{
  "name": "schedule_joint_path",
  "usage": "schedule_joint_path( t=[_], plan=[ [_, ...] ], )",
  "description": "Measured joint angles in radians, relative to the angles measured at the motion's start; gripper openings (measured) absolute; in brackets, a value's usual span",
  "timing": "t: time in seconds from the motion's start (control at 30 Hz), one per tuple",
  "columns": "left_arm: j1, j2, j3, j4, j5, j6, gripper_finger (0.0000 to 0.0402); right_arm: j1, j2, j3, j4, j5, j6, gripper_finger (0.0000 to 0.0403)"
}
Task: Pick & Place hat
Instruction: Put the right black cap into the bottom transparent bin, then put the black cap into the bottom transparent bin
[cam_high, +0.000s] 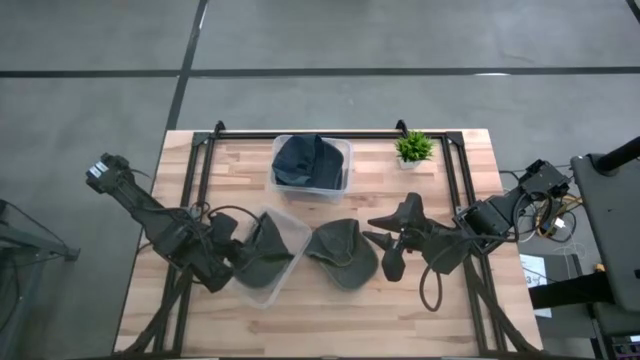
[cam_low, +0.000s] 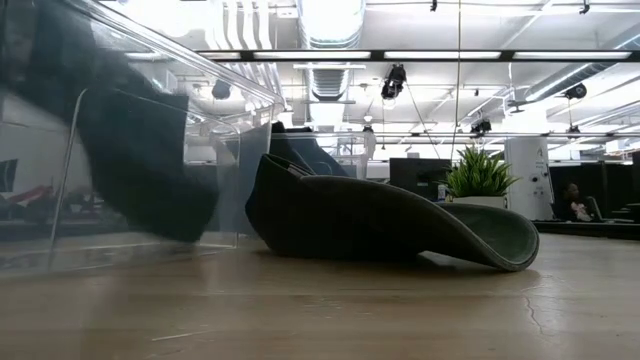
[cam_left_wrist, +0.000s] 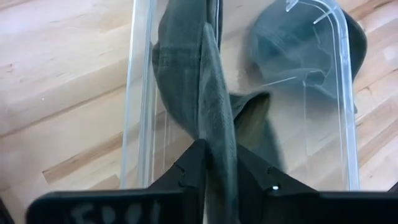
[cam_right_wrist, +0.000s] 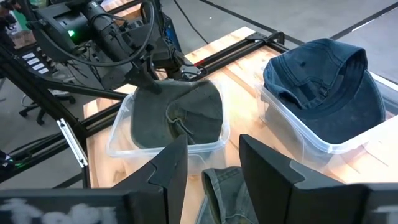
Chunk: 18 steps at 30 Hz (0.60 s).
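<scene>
One olive-green hat (cam_high: 262, 252) hangs crumpled over a clear bin (cam_high: 292, 232), pinched by the left tool (cam_high: 232, 255); a second olive hat (cam_high: 342, 254) lies on the bare worktop (cam_high: 330, 310) just beside that bin; a dark blue hat (cam_high: 308, 162) fills another clear bin (cam_high: 346, 165) at the far edge.

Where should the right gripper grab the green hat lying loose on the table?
Judging by its pose, grip the raised edge of the green hat nearest the right gripper, coming down from above. The low view shows the hat lying slumped, its rim curling up off the table, giving the open fingers something to pinch.
</scene>
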Motion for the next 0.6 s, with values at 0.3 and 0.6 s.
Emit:
schedule_joint_path(
  t=[0.3,0.6],
  plan=[
    [0.0,0.0,0.0,0.0,0.004,0.001,0.0166,0.0,0.0,0.0,0.003,-0.001,0.0,0.0134],
    [-0.02,-0.082,0.085,-0.004,-0.054,0.0,0.0197,-0.007,0.008,-0.135,-0.085,-0.07,0.197,0.0141]
  ],
)
